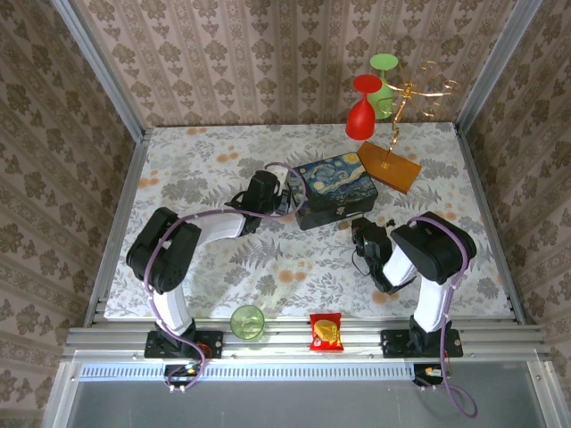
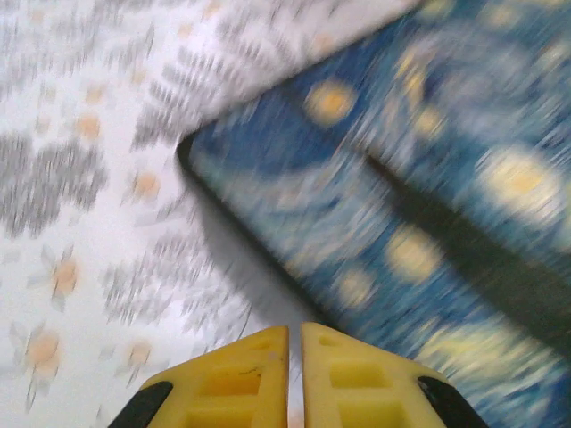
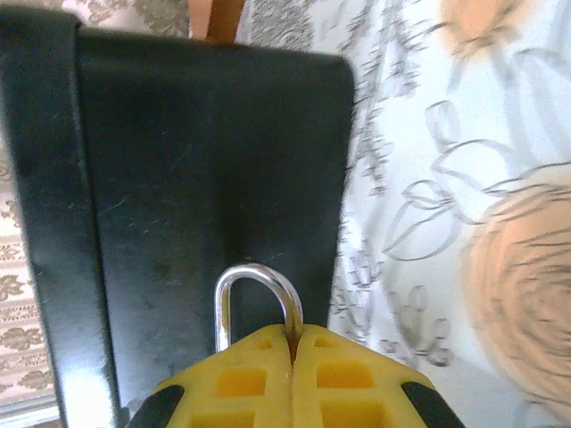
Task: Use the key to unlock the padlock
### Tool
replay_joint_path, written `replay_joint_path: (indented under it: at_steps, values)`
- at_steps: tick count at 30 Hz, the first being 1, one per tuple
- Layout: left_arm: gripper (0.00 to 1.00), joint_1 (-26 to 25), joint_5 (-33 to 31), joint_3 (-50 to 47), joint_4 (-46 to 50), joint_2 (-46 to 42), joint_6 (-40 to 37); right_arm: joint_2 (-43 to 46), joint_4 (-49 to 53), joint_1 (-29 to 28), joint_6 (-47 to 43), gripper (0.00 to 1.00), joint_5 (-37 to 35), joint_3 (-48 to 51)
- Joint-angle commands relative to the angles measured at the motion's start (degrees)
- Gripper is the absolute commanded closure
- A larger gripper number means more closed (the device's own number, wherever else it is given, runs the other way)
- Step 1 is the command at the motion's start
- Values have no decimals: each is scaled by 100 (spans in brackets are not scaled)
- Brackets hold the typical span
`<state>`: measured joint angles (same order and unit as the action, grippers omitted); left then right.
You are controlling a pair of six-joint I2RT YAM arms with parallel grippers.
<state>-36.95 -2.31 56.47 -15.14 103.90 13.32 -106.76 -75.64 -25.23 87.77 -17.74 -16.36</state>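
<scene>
Right gripper (image 3: 293, 335) seemingly clamping padlock (image 3: 256, 270)

One desk (image 1: 205, 160). Two arms: the left arm (image 1: 165, 254) and the right arm (image 1: 433, 254). Two yellow-fingered pincers: the left pincer (image 2: 294, 343) and the right pincer (image 3: 293, 343). One starry-night painted box (image 1: 336, 189). One padlock (image 3: 254, 276), of which a single silvery shackle shows. Two upturned goblets, one red goblet (image 1: 361, 111) and one green goblet (image 1: 384, 85), on one gold wire stand (image 1: 419, 89) with one wooden base (image 1: 391, 167). One green cup (image 1: 247, 322). One red-yellow snack packet (image 1: 326, 332).
</scene>
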Motion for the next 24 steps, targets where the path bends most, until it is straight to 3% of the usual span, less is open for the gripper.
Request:
replay_joint_path:
  at_steps: [1,7,12,15,18,21,24]
  values:
    - [87,132,-202,-302,1227,234,53,499,332,-56,-656,100,-125,-87]
    - [85,447,158,-143,1240,19,41,2422,3252,33,-1501,100,-9,-171]
    - [84,724,398,160,1458,-279,-46,4531,6247,146,-2822,100,137,-644]
    - [83,829,459,104,1542,-642,-40,5496,7936,467,-3674,100,603,-1149]
    - [82,847,573,-40,1617,-1192,4,5628,9302,895,-4399,100,1558,-1709]
    - [77,824,797,-286,1602,-1810,164,5246,10331,976,-5095,100,1961,-2223]
    - [66,756,978,-561,1604,-2510,356,4770,11118,980,-5457,100,2184,-2601]
